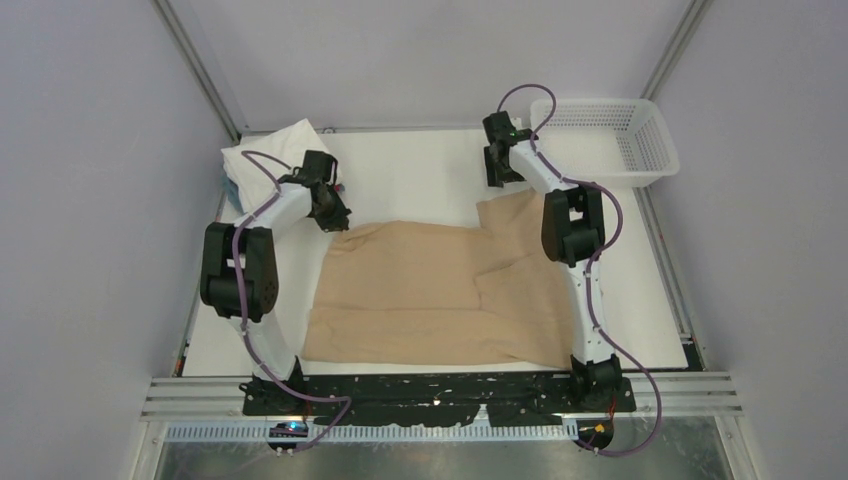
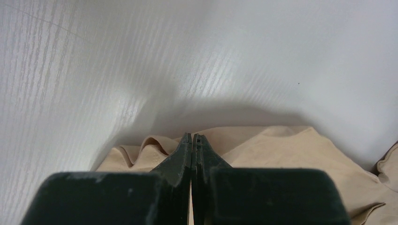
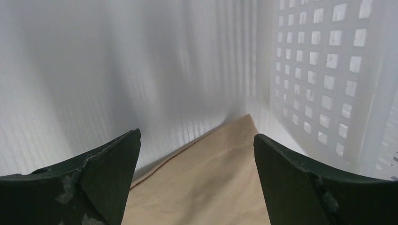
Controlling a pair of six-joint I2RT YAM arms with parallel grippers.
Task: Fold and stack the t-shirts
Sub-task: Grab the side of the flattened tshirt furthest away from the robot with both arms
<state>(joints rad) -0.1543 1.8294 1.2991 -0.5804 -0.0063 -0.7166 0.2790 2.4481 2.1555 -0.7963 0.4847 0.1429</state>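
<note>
The tan t-shirt lies spread across the middle of the table, partly folded over on its right side. My left gripper is at the shirt's far left corner. In the left wrist view my left gripper has its jaws pressed together with a sliver of tan cloth between them, and the tan t-shirt ripples around the tips. My right gripper is open over the far right corner. In the right wrist view my right gripper has the tan t-shirt lying between its spread fingers. A folded stack, white on top, sits at the far left.
A white mesh basket stands at the far right corner, and its wall is close beside my right gripper. Grey enclosure walls surround the white table. A bit of blue cloth shows under the stack.
</note>
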